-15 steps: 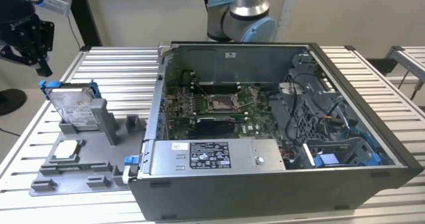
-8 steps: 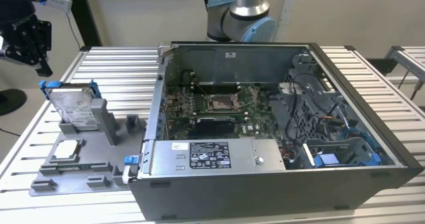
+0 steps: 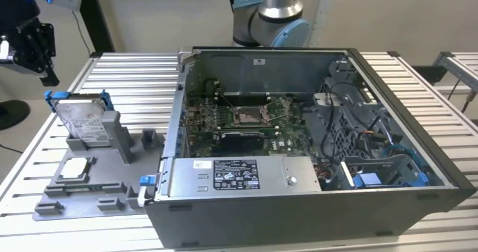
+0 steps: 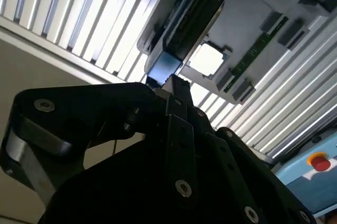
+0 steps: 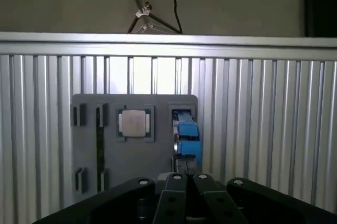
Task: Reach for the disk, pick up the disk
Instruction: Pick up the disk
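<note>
The disk (image 3: pixel 80 119) stands on edge in a slot of the grey holder plate (image 3: pixel 97 191) at the exterior view's left, silver with a white label and blue side rails. My black gripper (image 3: pixel 45 75) hangs in the air above and a little to the left of it, not touching. In the first wrist view the disk (image 5: pixel 187 139) shows edge-on just beyond the gripper (image 5: pixel 188 175), whose fingers lie together with nothing between them. The second wrist view has the gripper (image 4: pixel 176 83) pointing at the disk's blue rail (image 4: pixel 163 67).
A small square silver chip (image 3: pixel 76 168) lies flat on the holder plate near the disk. An open computer case (image 3: pixel 299 207) stands on the slatted metal table (image 3: pixel 134 73) to the exterior view's right of the plate. The arm's base (image 3: pixel 272 22) rises behind the case.
</note>
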Available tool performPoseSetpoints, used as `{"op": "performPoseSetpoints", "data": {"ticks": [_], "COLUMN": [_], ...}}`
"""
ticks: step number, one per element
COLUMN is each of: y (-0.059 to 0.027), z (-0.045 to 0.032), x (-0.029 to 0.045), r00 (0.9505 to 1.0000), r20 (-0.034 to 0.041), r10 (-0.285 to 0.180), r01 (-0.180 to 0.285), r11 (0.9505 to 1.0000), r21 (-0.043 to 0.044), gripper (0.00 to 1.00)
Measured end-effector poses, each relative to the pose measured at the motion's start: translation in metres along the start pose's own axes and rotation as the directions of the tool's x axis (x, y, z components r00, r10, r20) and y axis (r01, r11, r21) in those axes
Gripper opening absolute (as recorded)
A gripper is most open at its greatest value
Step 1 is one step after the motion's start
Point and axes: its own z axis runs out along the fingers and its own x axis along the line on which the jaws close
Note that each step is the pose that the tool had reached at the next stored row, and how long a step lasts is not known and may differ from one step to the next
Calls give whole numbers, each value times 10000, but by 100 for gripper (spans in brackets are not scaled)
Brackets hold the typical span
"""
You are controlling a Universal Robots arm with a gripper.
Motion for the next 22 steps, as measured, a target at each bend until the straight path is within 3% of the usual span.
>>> {"op": "performPoseSetpoints", "data": {"ticks": [3, 9, 12, 18, 22], "y": [0, 0, 0, 0, 0], "z": [2, 3, 4, 5, 7], "x": [0, -2, -3, -3, -3], "r00": [9986, 9898, 9898, 9945, 9959], "r20": [-6, -15, -6, 185, 252], "r10": [-535, -1428, -1425, -1033, -865], "r01": [535, 1428, 1425, 1033, 865], "r11": [9986, 9898, 9898, 9946, 9963], "r21": [-2, -7, -6, 16, 14], "gripper": [0, 0, 0, 0, 0]}}
